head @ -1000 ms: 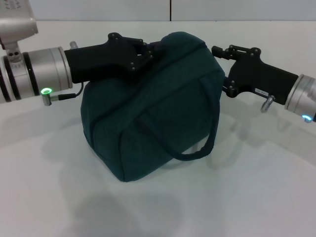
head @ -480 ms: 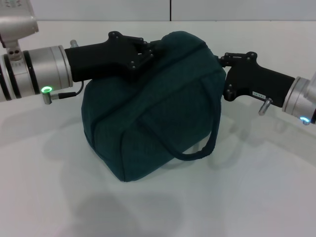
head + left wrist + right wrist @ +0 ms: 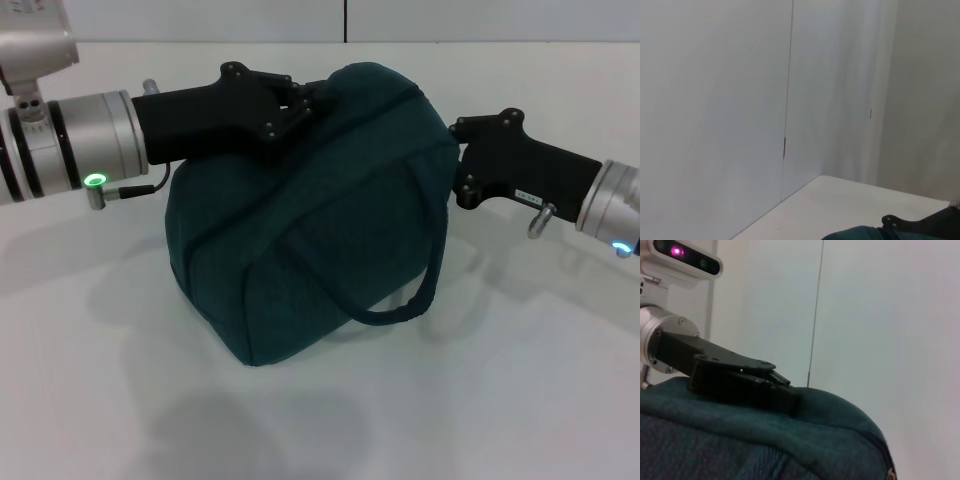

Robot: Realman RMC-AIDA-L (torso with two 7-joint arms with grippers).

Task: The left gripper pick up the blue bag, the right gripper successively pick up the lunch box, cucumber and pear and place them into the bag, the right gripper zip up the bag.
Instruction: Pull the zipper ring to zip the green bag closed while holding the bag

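Zipping looks like the step in hand, or just finished: the blue bag (image 3: 310, 215) bulges full at the middle of the worktop (image 3: 520, 400), its top seam reads as drawn together, and no lunch box, cucumber or pear lies outside it, so I judge the packing done. What remains, at most, is the last of the zip at the bag's 2 o'clock end, then letting go.

From the bag's centre in the head view, the left end effector (image 3: 303, 103) lies at 12 o'clock, pressed together on the fabric at the top ridge; the right wrist view shows it resting there too. The right end effector (image 3: 460, 130) sits at 2 o'clock, touching or just beside the bag's upper corner; whether it is spread or pinching a zip pull I cannot tell.
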